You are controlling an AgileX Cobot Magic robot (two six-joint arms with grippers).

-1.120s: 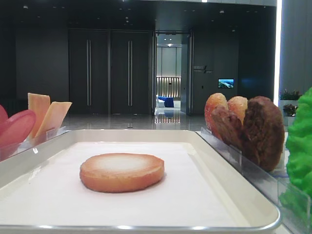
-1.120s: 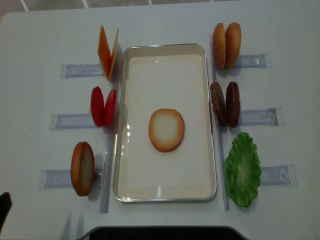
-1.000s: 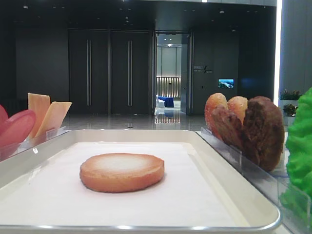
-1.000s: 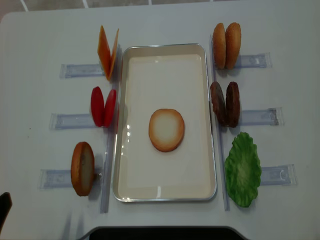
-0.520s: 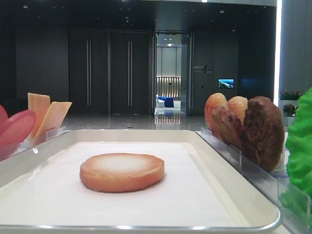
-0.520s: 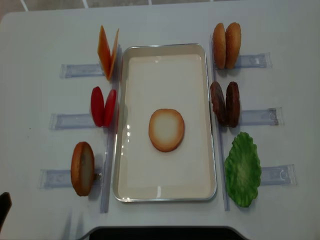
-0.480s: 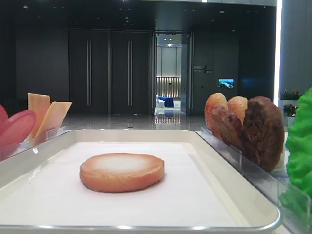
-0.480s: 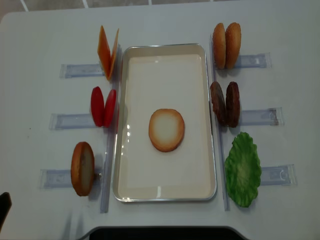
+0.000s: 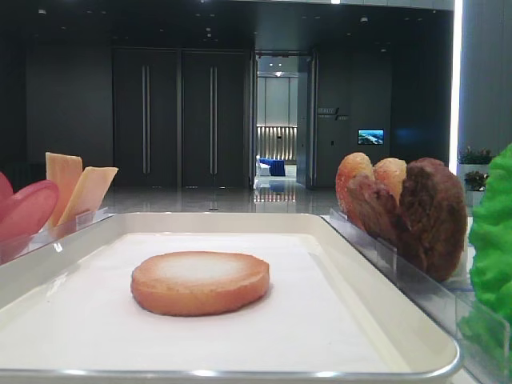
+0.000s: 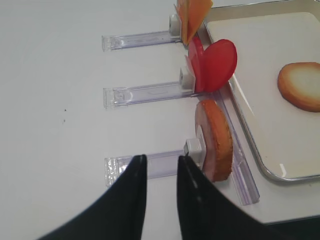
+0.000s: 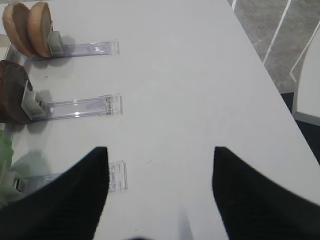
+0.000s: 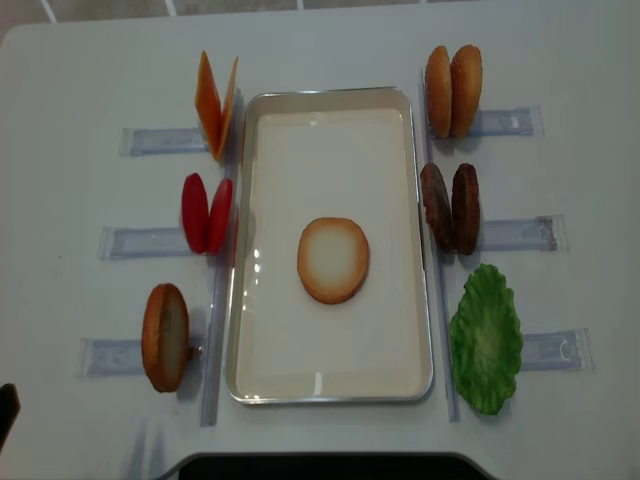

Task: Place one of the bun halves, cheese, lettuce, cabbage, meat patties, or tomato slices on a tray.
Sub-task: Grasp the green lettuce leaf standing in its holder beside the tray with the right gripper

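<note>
You have one bun half [image 12: 333, 260] lying flat, pale face up, in the middle of the tray [image 12: 330, 394]; neither gripper touches it.

Your left gripper [image 10: 161, 167] hangs above the table [image 12: 80, 80] with nothing between its fingers [image 10: 134, 185]. They stand near each other with a narrow gap showing between them, so you can read them as not fully closed and empty. Just ahead of the fingertips and a little to their right stands a second bun [image 10: 216, 139] on edge in its clear holder [image 10: 145, 164], whose strip runs under the tips. Farther ahead of the fingers, the tomato slices [image 10: 214, 66] stand in the next holder, and beyond those the cheese [image 10: 192, 11]. The tray lies to the right of the fingers, with the flat bun well off to the right.

Your right gripper [image 11: 159, 170] is spread wide, its fingers [image 11: 75, 195] far apart and holding nothing, over bare table. Beyond its left finger you can see the lettuce [image 11: 5, 160] at the picture's edge, then the patties [image 11: 12, 97] ahead, then two more buns [image 11: 27, 27] farthest off, each in a holder. The tray is out of that wrist view.

From overhead, cheese, tomato and one bun line the tray's left side; buns, patties and lettuce line its right.
</note>
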